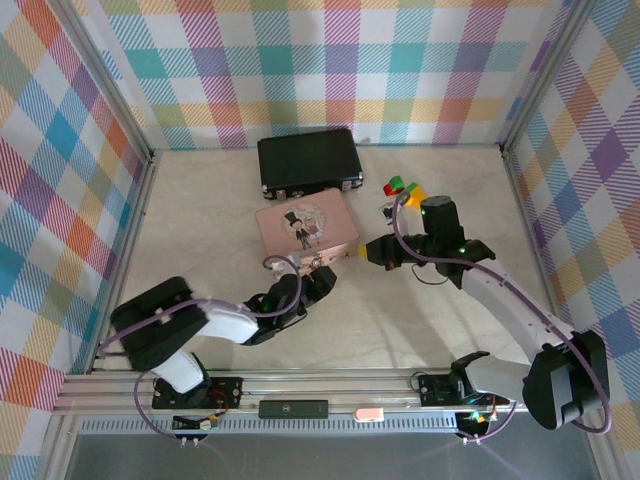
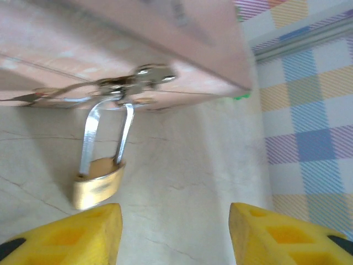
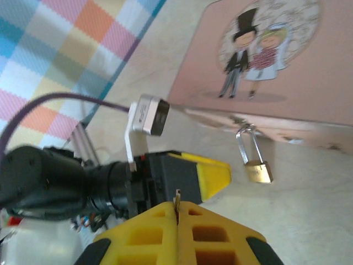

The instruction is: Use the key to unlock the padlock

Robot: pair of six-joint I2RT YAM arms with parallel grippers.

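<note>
A: How is the left gripper seen to stand?

B: The left gripper (image 2: 175,234) is seen with its jaws parted. A clear gap is left between the yellow fingertips (image 2: 71,237), and nothing is held or touched. The padlock (image 2: 98,186) is found just beyond that gap.

A: And the right gripper?

B: The right gripper (image 3: 177,212) is pressed shut on the key (image 3: 177,194). A thin grey metal sliver of it is seen upright between the pads.

A: What is made out of materials and shapes?

B: The fingers are moulded in yellow, with square recesses. The padlock's body is small, rounded and brass-coloured. Its slim silvery shackle is threaded through the shiny clasp (image 2: 135,80) on the near side of the pink tin (image 3: 265,83), and the body is laid on the pale, veined table (image 1: 200,220). The tin is flat and rectangular, with a cartoon bride and groom printed on its lid. It is placed about mid-table, with a black case (image 1: 308,160) behind it toward the far edge.

A: How are the arms posed?

B: The left arm is laid low from the near-left corner toward the tin's near side. The right arm is stretched from the near-right corner, its wrist turned toward the tin's near right corner.
</note>
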